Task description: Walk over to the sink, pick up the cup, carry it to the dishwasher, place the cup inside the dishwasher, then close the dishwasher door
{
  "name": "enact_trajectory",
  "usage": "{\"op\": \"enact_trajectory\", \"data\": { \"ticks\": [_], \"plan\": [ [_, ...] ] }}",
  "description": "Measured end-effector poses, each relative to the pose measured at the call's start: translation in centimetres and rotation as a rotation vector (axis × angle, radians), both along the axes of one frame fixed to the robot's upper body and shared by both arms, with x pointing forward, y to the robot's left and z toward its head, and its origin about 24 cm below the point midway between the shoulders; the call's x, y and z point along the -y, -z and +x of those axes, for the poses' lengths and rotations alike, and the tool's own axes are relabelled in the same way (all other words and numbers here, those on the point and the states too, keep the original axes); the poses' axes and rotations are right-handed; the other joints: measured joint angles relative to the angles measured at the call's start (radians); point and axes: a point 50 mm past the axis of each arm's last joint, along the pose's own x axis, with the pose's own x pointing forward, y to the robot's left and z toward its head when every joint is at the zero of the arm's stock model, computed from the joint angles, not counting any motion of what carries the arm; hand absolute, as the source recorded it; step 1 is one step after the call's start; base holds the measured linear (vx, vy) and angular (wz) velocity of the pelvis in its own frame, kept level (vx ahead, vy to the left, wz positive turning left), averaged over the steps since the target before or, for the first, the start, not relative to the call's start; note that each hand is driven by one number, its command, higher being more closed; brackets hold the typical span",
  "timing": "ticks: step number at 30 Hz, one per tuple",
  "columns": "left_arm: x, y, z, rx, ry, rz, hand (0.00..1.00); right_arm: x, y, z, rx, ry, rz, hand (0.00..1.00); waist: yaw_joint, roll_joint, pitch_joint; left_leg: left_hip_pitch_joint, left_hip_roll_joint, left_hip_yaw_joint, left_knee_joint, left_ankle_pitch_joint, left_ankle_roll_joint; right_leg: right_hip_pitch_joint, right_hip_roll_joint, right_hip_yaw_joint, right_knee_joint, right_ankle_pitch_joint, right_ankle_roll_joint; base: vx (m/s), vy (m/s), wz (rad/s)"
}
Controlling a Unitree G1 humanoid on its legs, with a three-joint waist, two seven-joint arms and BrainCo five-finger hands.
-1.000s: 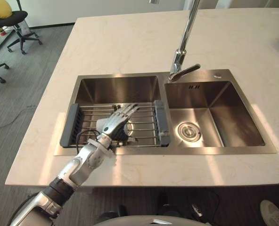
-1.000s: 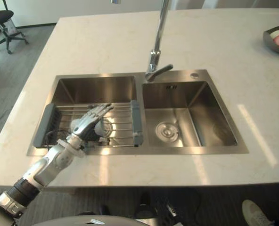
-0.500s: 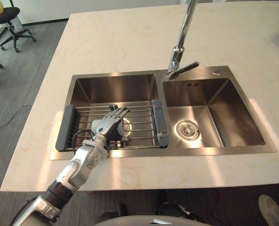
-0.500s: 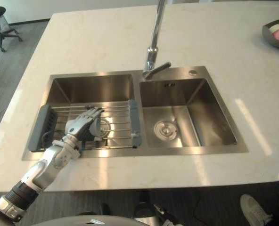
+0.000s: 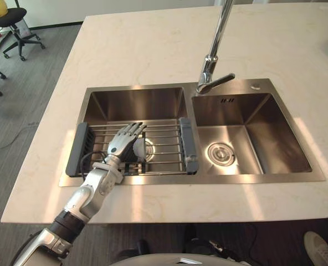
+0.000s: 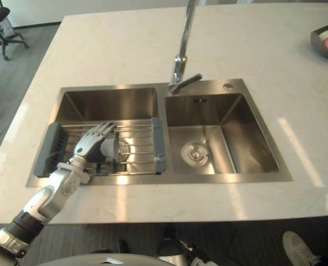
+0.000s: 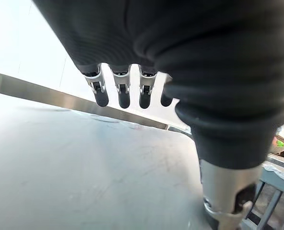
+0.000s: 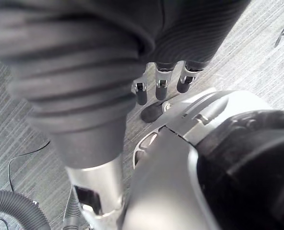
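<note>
– Left hand (image 5: pixel 121 145), where do you have it?
– Over the rack (image 5: pixel 167 138) in the sink (image 5: pixel 252 175)'s left basin, fingers straight and spread, gripping nothing.
– And the cup (image 5: pixel 144 149)?
– On its side on the rack, just right of your palm, thumb side, mouth seemingly facing away. Close round it there; your right hand (image 8: pixel 161 87) hangs slack, well apart.

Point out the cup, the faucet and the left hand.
cup (image 6: pixel 113 148): right eye view, on its side wall.
faucet (image 5: pixel 210 69): left eye view, on the lower stem.
left hand (image 5: pixel 121 142): left eye view, on the back of the hand.
</note>
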Motion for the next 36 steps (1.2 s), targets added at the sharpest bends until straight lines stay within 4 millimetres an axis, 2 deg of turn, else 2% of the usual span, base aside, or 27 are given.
{"op": "enact_trajectory", "data": {
  "ticks": [13, 26, 27, 36],
  "plan": [
    [-1.4, 1.0, 1.3, -0.224, -0.060, 0.134, 0.00, -0.1, -0.1, 0.3, 0.004, -0.027, 0.002, 0.00, -0.021, 0.001, -0.001, -0.001, 0.000, -0.010, 0.001, 0.002, 0.000, 0.005, -0.001, -0.023, 0.000, 0.000, 0.000, 0.00, 0.002, 0.01],
    [-2.0, 1.6, 1.6, -0.287, -0.116, 0.143, 0.00, -0.3, 0.0, 0.3, -0.009, -0.035, 0.011, 0.00, -0.021, -0.006, -0.011, -0.002, 0.000, -0.013, 0.003, 0.001, -0.001, 0.006, -0.001, -0.027, 0.000, 0.000, 0.000, 0.00, 0.000, 0.00],
    [-1.9, 1.6, 1.7, -0.291, -0.118, 0.141, 1.00, -0.3, 0.0, 0.3, -0.009, -0.034, 0.013, 0.00, -0.021, -0.007, -0.012, -0.002, 0.000, -0.013, 0.003, 0.001, -0.001, 0.006, -0.001, -0.027, 0.000, 0.000, 0.000, 0.00, 0.000, 0.00],
    [-1.9, 1.5, 2.0, -0.354, -0.087, 0.184, 1.00, -0.6, 0.0, 0.3, 0.000, -0.023, 0.034, 0.00, -0.023, -0.008, -0.020, -0.002, 0.001, -0.015, 0.003, 0.002, -0.003, 0.007, -0.001, -0.028, 0.000, 0.000, 0.000, 0.00, 0.000, 0.00]
  ]
}}
